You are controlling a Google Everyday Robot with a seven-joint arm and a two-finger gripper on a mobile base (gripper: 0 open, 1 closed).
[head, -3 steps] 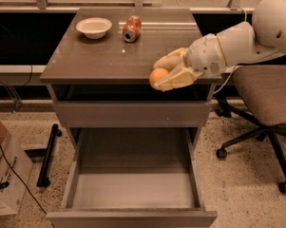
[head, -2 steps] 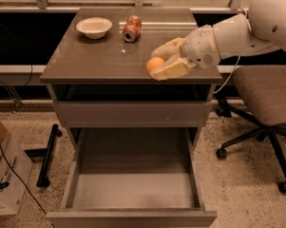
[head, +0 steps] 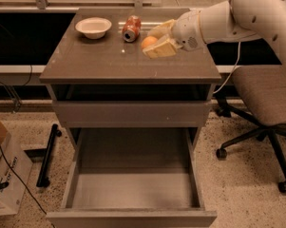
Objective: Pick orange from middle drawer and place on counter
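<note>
The orange is small and round, held between the cream fingers of my gripper over the right middle of the counter. The gripper is shut on the orange, just right of the soda can. I cannot tell whether the orange touches the counter top. The middle drawer is pulled fully out below, wide and deep, and its flat bottom is bare.
A white bowl sits at the counter's back left. An orange-red soda can lies beside it. An office chair stands to the right. A cardboard box and black bar lie on the floor at left.
My gripper has carried the orange from the counter's front right edge back and leftward, toward the soda can. The drawer has stayed open.
</note>
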